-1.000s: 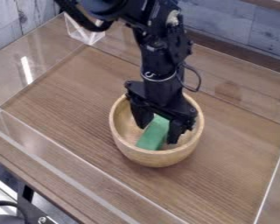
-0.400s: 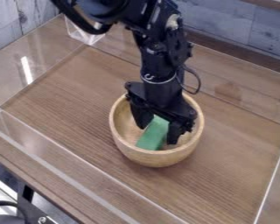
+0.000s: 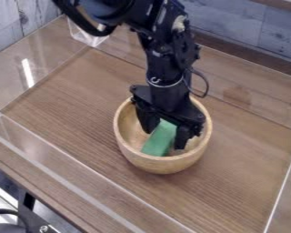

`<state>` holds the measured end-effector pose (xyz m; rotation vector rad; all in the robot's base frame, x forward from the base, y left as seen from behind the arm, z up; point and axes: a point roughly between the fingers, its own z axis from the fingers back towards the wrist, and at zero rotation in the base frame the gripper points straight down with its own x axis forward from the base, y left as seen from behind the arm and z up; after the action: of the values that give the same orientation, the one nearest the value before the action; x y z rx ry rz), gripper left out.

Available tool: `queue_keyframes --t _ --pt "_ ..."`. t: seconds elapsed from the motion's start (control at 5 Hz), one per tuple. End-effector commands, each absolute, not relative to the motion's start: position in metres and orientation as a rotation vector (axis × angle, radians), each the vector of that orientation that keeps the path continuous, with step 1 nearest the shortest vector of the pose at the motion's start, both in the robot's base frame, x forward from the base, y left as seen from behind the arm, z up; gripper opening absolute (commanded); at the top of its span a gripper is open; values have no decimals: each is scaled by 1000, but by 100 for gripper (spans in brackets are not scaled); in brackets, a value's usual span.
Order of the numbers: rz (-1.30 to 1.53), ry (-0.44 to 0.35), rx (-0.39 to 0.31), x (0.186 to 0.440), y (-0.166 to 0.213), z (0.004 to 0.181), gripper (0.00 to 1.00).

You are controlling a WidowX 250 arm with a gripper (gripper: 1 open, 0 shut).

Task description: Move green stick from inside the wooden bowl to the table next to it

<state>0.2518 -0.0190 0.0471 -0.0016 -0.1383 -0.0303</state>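
One round wooden bowl, light tan with thick, smooth walls, sits on a brown wood-grain table seen from above at an angle. Inside it lies the green stick, a bright, elongated block with rounded edges (its far end is partly hidden by the robot's hardware). A black robot arm, bulky and segmented, with a dark cable looping out on the right of the view, reaches down from the top of the view. Its black gripper hangs over and into the bowl, the fingers spread apart, one toward the left of the view and one toward the right, with the stick between or just beneath them. The jaws are open; whether either finger touches the stick is impossible to tell. The arm and gripper stand in the way, covering the bowl's far rim and much of its inside. Pale, straight lines run along the table's sides, where clear edging catches the light. Beyond the table is gray, wood-patterned planking. At the upper left stands a small, clear container, and dark equipment with cables fills the lower left corner.
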Motion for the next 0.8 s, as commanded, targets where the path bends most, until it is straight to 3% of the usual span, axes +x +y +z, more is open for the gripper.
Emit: queue_keyframes --t 0.0,0.6 --pt "-33 -164 3 257 -18 50 100" --pt "-17 -156 10 259 -14 44 100"
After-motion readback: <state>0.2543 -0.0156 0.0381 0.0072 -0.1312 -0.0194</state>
